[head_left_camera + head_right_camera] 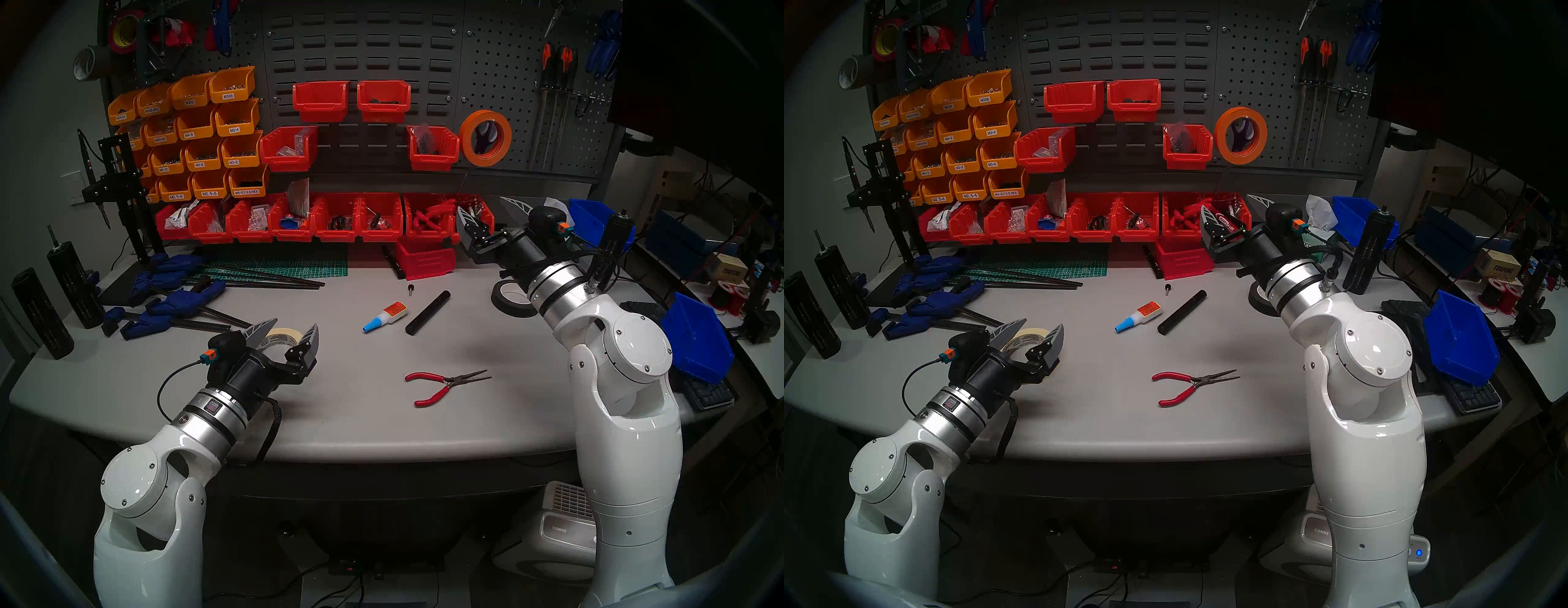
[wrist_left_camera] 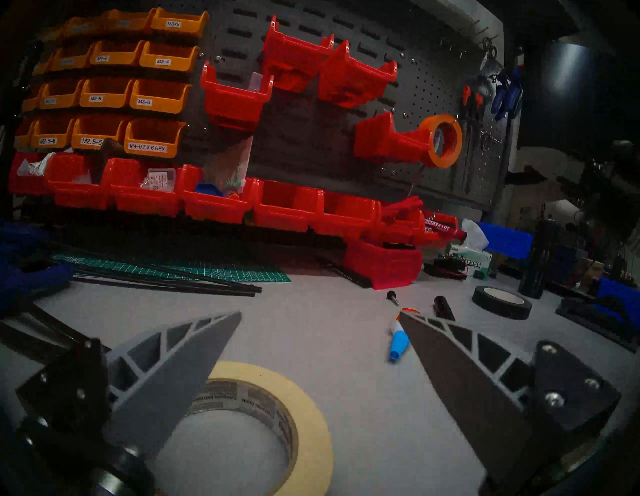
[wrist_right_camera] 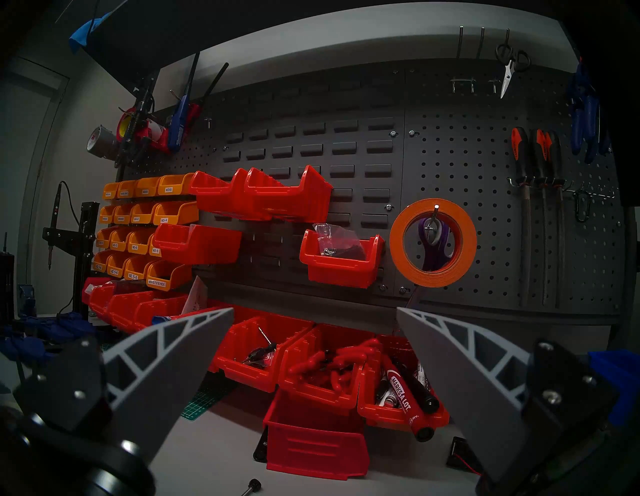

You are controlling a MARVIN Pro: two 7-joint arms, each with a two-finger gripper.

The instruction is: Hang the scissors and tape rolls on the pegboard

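Note:
The orange tape roll [image 1: 488, 160] hangs on a hook of the dark grey pegboard [image 1: 509, 76]. The purple-handled scissors [image 3: 432, 258] hang behind it on the same hook, handles showing through the ring [image 3: 398, 246]. The cream tape roll [image 1: 283, 335] lies flat on the table at the left. My left gripper [image 1: 295, 325] is open just above it. In the left wrist view the roll [image 2: 311, 415] lies between the fingers, its left rim under the left finger [image 2: 180, 360]. My right gripper [image 3: 315, 310] is open and empty, raised in front of the pegboard [image 3: 485, 156], below the orange roll.
Red pliers [image 1: 441, 384], a glue bottle [image 1: 384, 316], a black cylinder [image 1: 426, 312] and a black tape roll [image 2: 502, 301] lie on the table. Blue clamps [image 1: 169, 293] are at the left. Red bins [image 1: 339, 220] line the back, blue bins [image 1: 695, 339] the right.

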